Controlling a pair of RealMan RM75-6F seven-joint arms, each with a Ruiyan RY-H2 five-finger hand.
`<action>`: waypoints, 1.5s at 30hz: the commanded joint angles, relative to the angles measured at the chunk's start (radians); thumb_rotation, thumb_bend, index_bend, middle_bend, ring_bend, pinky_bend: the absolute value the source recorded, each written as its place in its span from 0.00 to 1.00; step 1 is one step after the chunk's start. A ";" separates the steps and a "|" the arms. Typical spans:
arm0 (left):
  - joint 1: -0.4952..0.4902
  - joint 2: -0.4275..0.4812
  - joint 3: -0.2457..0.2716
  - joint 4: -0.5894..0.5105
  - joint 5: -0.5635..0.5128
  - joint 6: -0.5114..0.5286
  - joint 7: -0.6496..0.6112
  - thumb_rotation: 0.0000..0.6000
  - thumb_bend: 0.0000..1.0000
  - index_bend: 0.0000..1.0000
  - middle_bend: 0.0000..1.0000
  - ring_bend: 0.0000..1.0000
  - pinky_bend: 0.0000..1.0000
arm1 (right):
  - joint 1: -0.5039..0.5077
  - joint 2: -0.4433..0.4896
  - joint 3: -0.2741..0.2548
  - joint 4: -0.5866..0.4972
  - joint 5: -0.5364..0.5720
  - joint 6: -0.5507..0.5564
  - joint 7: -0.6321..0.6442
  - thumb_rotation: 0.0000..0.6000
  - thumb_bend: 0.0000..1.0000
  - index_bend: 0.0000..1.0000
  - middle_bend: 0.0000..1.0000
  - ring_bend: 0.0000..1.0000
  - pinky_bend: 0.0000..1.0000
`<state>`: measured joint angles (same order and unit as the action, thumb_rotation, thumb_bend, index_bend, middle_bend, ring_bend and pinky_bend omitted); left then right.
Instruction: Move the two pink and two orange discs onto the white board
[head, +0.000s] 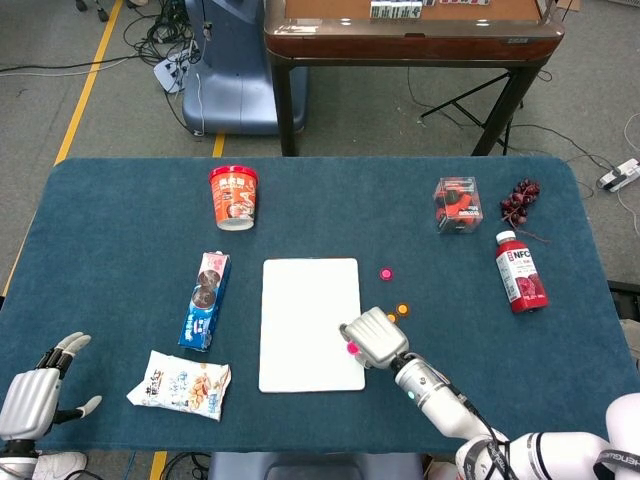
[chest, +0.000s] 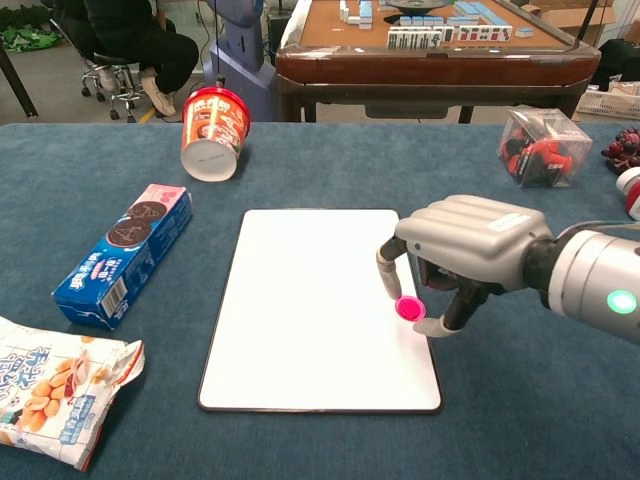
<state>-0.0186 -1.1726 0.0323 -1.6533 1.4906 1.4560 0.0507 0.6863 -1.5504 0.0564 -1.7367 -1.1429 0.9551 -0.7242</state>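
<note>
A pink disc (chest: 408, 308) was pinched between the thumb and a finger of the right robot hand (chest: 455, 258) over the right edge of the white board (chest: 310, 300). A second pink disc (head: 386, 273) and two orange discs (head: 402, 309) were left on the tabletop (head: 120, 200), right of the board. The left robot hand (head: 35, 392) was held empty, fingers spread.

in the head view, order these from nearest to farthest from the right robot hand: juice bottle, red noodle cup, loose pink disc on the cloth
From the right robot hand:
1. Loose pink disc, on the cloth just beyond the hand, right of the white board.
2. Juice bottle, lying off to the right side.
3. Red noodle cup, far-left, past the board's top corner.
</note>
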 joint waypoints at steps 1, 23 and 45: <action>0.002 -0.001 0.002 0.003 0.001 0.001 -0.004 1.00 0.09 0.20 0.16 0.21 0.61 | 0.014 -0.022 -0.004 0.011 0.010 -0.006 -0.018 1.00 0.26 0.49 1.00 1.00 1.00; 0.006 -0.022 0.005 0.021 0.006 0.000 -0.017 1.00 0.09 0.20 0.16 0.21 0.61 | 0.038 0.021 0.074 0.082 0.106 0.044 0.044 1.00 0.22 0.28 1.00 1.00 1.00; 0.007 -0.031 0.007 0.028 0.035 0.018 -0.034 1.00 0.09 0.21 0.16 0.21 0.61 | 0.147 -0.053 0.150 0.321 0.413 0.031 -0.082 1.00 0.30 0.33 1.00 1.00 1.00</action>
<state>-0.0113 -1.2041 0.0391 -1.6257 1.5254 1.4744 0.0172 0.8195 -1.5888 0.2030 -1.4359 -0.7495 0.9974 -0.7930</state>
